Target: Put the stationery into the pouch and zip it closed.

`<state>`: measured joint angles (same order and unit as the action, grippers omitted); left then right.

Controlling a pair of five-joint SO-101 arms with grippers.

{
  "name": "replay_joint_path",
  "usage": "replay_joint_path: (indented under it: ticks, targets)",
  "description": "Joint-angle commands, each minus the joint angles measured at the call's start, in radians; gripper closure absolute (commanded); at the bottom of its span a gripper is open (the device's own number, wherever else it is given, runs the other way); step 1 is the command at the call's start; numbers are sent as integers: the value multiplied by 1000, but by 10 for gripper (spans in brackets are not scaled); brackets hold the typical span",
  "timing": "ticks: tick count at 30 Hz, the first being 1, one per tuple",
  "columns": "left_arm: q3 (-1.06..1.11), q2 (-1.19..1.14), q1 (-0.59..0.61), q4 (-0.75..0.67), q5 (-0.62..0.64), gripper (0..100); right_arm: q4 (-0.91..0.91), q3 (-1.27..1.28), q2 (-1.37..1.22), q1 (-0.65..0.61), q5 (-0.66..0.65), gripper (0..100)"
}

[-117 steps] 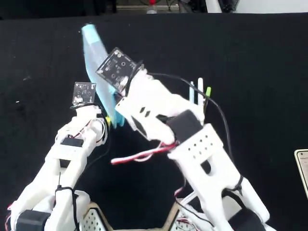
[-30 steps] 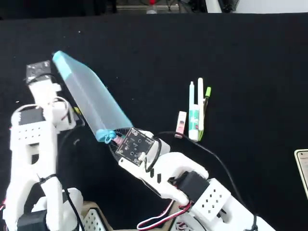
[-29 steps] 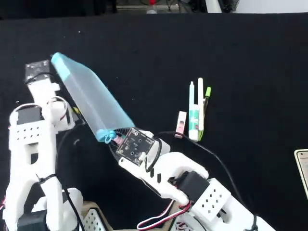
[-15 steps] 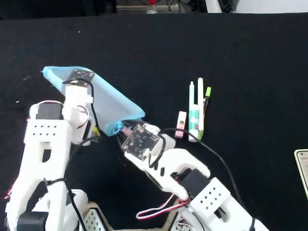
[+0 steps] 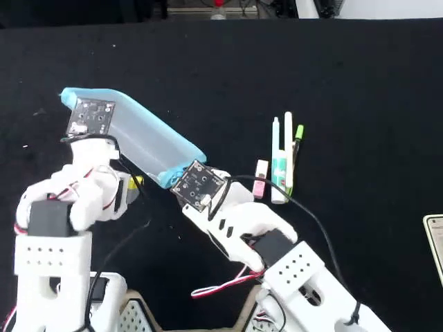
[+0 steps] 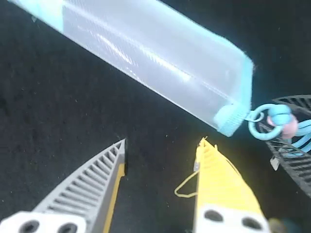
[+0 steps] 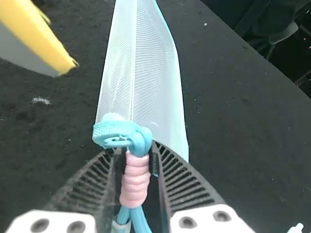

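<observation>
The pale blue mesh pouch (image 5: 138, 138) stretches diagonally across the left half of the table. Its zip pull, a blue and pink cord (image 7: 134, 177), is clamped in my right gripper (image 7: 133, 151) at the pouch's near end (image 5: 168, 178). My left gripper (image 6: 162, 143) stands open just beside that same end, with a grey finger (image 6: 95, 187) and a yellow finger (image 6: 218, 184) apart from the pouch (image 6: 155, 63). The stationery lies to the right: several pens (image 5: 285, 155) side by side and a small pink piece (image 5: 260, 179).
The table is covered in black cloth (image 5: 367, 104). A card's edge (image 5: 435, 242) shows at the far right. The right arm's cable (image 5: 311, 221) runs close past the pens.
The pouch has dropped lower and now lies stretched out. The left arm has risen and opened its gripper wider beside the near end. The right gripper kept the zip pull.
</observation>
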<state>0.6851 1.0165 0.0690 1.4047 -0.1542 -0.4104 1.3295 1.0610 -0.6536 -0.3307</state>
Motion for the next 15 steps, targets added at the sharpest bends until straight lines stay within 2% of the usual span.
replay_joint_path:
  ticks: [1,6,11,15]
  targets:
    - [1,38,-53,-8,-9,764,52,-61,-10,15,-3,988]
    - [97,48,-199,-52,-86,764,49,-61,-10,15,-3,988]
    - [203,48,-168,-204,-84,764,48,-61,-10,15,-3,988]
    - [223,48,-166,-229,-84,764,48,-53,-10,15,-3,988]
